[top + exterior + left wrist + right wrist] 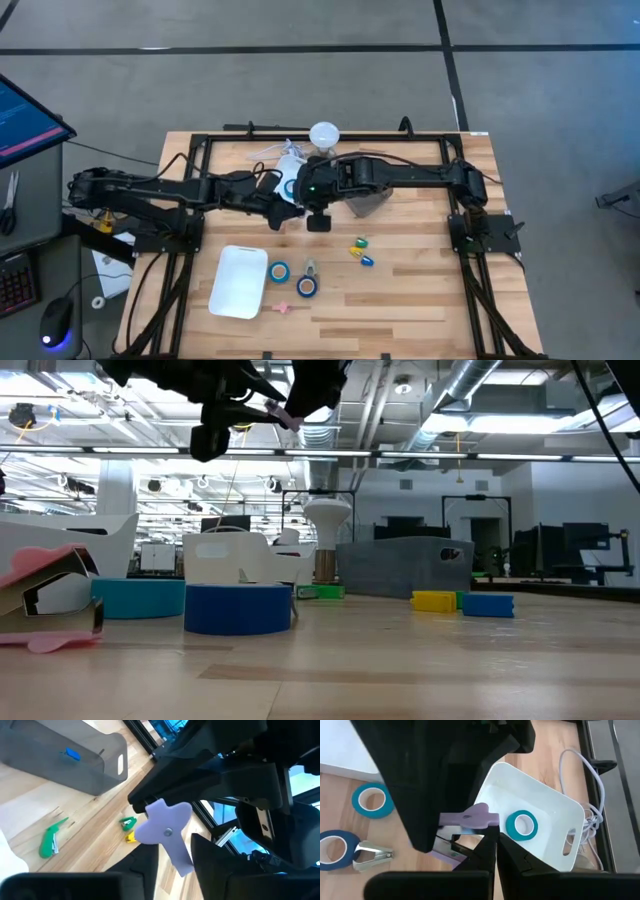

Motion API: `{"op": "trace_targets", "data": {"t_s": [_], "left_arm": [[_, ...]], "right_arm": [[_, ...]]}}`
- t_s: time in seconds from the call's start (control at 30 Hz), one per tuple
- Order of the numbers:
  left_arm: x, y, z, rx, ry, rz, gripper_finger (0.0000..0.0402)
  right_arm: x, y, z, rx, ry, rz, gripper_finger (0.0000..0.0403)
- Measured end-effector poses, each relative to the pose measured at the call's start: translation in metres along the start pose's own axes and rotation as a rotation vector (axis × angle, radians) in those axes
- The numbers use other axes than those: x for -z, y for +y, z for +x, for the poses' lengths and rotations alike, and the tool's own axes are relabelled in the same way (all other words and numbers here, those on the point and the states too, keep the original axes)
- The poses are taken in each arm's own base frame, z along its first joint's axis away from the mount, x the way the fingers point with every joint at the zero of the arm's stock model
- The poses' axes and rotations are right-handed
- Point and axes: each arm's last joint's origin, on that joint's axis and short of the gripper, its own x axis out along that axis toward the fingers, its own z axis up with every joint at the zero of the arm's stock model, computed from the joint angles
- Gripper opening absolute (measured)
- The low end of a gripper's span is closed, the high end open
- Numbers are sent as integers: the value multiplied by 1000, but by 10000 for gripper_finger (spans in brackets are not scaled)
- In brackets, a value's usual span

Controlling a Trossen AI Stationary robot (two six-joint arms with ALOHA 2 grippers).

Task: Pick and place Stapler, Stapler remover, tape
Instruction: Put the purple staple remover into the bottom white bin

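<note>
Lilac remover (pixel 470 817) hangs above the table's (pixel 420 300) middle, pinched in my right gripper (pixel 490 837), whose jaws are closed on it. My left gripper (pixel 172 865) flanks its lower end; I cannot tell if it grips. Bare wood lies toward the front right corner. Two blue tape rolls (pixel 280 271) (pixel 306 287) lie near the front edge beside the tray (pixel 240 282). A third roll (pixel 522 826) sits in the white bin (pixel 555 815).

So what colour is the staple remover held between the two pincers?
Pale lilac plastic staple remover; the left wrist view shows it best.
</note>
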Motion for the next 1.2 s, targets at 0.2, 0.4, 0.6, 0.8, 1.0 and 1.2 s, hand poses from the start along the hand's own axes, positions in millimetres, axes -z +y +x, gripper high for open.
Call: {"op": "trace_targets", "data": {"t_s": [0.2, 0.4, 0.6, 0.8, 1.0, 1.2], "left_arm": [[1, 1, 0, -14, 7, -6, 44], [2, 2, 0, -7, 21, -8, 27], [2, 2, 0, -3, 25, -2, 29], [2, 1, 0, 4, 28, 7, 27], [0, -1, 0, 31, 21, 11, 25], [1, -2, -1, 40, 36, 10, 25]], "right_arm": [[1, 0, 0, 0, 6, -1, 0], [0, 0, -1, 1, 5, -22, 0], [0, 0, -1, 7, 6, -29, 6], [1, -1, -3, 24, 15, -74, 65], [3, -4, -18, 31, 14, -118, 146], [-2, -13, -59, 55, -41, -119, 187]]}}
